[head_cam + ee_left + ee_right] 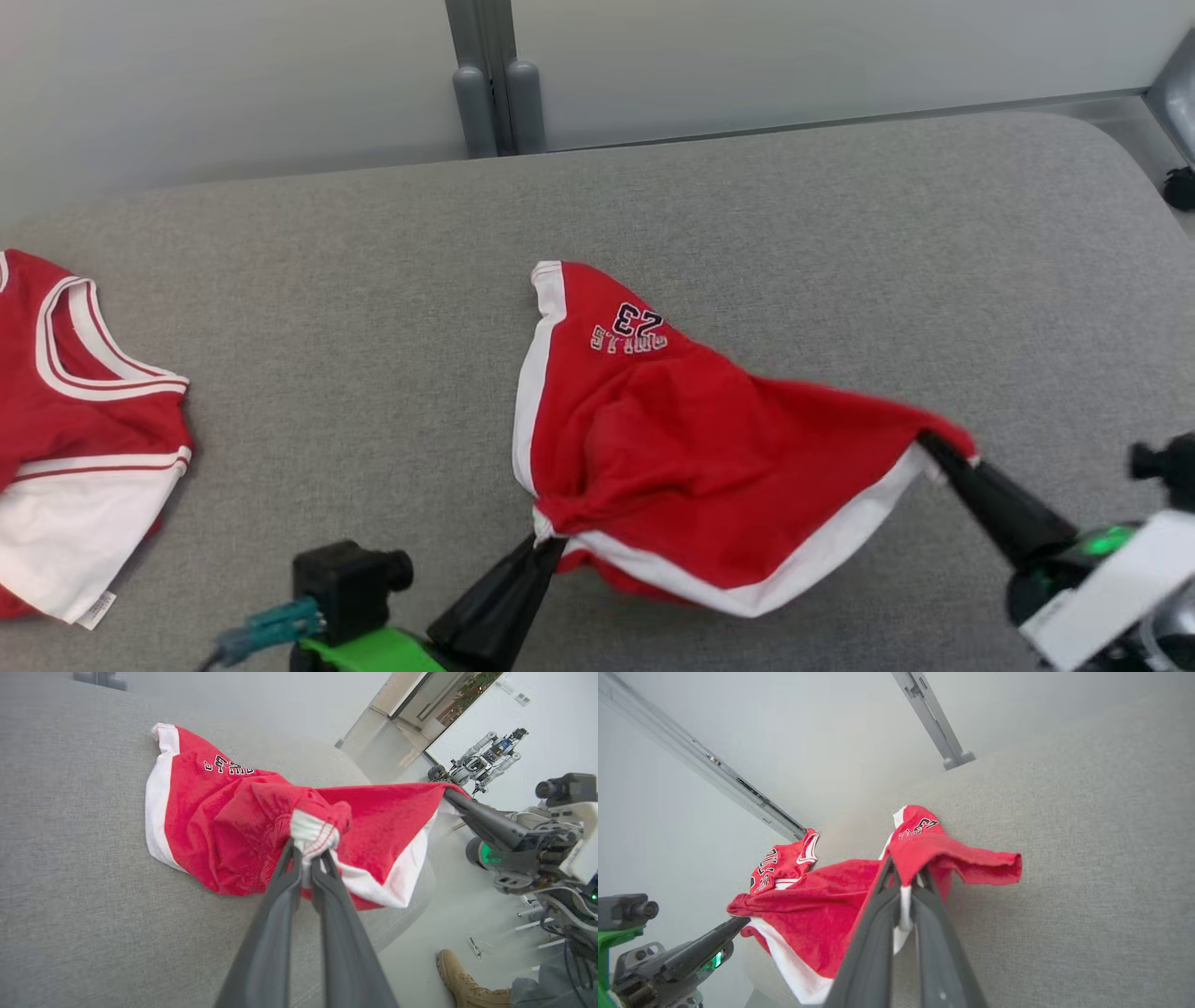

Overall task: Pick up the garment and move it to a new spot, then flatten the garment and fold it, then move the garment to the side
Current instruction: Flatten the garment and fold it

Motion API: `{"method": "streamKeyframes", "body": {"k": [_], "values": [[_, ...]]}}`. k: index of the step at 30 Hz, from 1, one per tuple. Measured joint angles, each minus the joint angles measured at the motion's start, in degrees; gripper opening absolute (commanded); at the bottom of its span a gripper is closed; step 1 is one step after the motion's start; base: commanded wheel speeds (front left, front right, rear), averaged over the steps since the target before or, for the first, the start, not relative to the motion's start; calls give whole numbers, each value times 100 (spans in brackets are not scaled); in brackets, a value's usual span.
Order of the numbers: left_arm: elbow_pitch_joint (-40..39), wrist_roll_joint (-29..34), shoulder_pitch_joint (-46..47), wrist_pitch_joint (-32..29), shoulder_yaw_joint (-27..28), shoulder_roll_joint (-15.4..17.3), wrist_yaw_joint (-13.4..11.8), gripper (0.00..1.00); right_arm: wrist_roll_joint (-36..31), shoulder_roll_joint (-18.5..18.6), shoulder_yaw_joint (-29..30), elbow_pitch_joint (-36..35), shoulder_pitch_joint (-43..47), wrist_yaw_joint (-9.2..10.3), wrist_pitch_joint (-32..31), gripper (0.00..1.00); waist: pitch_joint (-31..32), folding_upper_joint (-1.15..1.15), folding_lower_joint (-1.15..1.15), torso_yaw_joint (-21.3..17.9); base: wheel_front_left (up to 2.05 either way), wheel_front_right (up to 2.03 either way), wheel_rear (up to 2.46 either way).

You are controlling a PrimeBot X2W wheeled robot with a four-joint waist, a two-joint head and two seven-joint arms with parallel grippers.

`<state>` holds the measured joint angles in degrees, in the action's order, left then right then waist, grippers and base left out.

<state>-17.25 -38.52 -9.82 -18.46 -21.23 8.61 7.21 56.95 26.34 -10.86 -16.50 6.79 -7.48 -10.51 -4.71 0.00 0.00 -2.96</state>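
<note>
While both arms meet the cloth, the red garment (672, 439) (shorts with white side bands and a "23" stitched near one leg) sits at the centre of the head frame on the grey padded table (373, 261). Its upper part lies on the surface. Its lower edge is lifted and stretched between the two grippers.

Left gripper (544, 544): lower centre of the head frame, fingers pressed together on a bunched wad of white hem and red cloth. The left wrist view confirms it — white trim is squeezed between the two dark tips.

Right gripper (936, 450): right side of the head frame, fingers closed on a corner of the garment where the red meets the white band. In the right wrist view a strip of white hangs down between the fingers and red cloth drapes over the tips.

Second red-and-white jersey (84, 411): left edge of the head frame, lying well apart from the shorts.

Tan boot (460, 977): on the floor, lower right of the left wrist frame.
</note>
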Motion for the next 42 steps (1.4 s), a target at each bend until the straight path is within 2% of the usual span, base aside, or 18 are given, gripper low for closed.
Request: {"method": "streamKeyframes", "body": {"k": [4,6,8,11,13,16,18,19,22,24,25,27,29,30,35,38,42], "values": [[-1844,-216,169,-622,215,371,-52,0,978,445,1017,-1642,174,0,-297,0,-73,0,0,-74,0,0,0],[-2451,-552,697,-1028,413,410,-216,0,1278,624,1586,-2040,-7,0,-487,0,-181,0,0,-106,0,0,0],[-2624,-550,1501,-1465,608,546,-304,0,1572,733,2030,-2181,-436,0,-628,0,-312,0,0,-133,0,0,0],[-2228,-879,3136,-2114,823,478,-572,0,1813,903,2477,-1853,-1447,-1,-916,0,-588,0,0,-170,0,0,0],[-1491,-875,4404,-2452,907,438,-738,0,1771,988,2507,-1291,-2329,-1,-1191,0,-822,0,0,-183,0,0,0],[-237,-657,6103,-2607,876,243,-868,0,1189,849,2417,-127,-3950,-9,-1563,0,-1205,0,0,-178,0,0,0],[686,-337,7027,-2438,778,79,-853,0,477,560,2279,748,-5177,-10,-1789,0,-1482,0,1,-158,0,0,0],[1205,-145,7496,-2190,768,-15,-832,0,5,287,2245,1200,-5863,-13,-1852,0,-1648,0,1,-139,0,0,0],[2540,242,8544,-1082,923,-327,-881,0,-1235,-602,2170,2324,-7604,-12,-1803,0,-2103,0,2,-84,0,0,0],[3297,489,9042,-196,936,-386,-748,0,-1883,-1134,2193,2920,-8479,-10,-1486,0,-2400,0,2,-63,0,0,0],[3573,498,9192,147,979,-426,-739,0,-2078,-1319,2257,3133,-8749,-11,-1295,0,-2508,0,2,-59,0,0,0],[4195,799,9467,866,833,-441,-541,0,-2462,-1572,2242,3542,-9122,-8,-1062,0,-2756,0,2,-61,0,0,0],[4670,935,9564,1366,734,-439,-381,0,-2652,-1703,2147,3840,-9165,-5,-910,0,-2946,0,2,-75,0,0,0],[5116,1103,9505,1823,600,-381,-245,0,-2739,-1741,1935,3960,-8981,-5,-787,0,-3105,0,2,-100,0,0,0],[5934,768,8278,2295,438,-382,-33,0,-2547,-1640,1294,3997,-7293,-5,-414,0,-3223,0,2,-186,0,0,0],[5969,610,7306,2404,160,-254,12,0,-2281,-1429,991,3741,-6050,-7,-222,0,-3113,0,1,-212,0,0,0],[5347,369,5823,2615,-453,21,31,0,-1848,-1092,793,3167,-4329,-9,12,0,-2822,0,-1,-246,0,0,0]]}}
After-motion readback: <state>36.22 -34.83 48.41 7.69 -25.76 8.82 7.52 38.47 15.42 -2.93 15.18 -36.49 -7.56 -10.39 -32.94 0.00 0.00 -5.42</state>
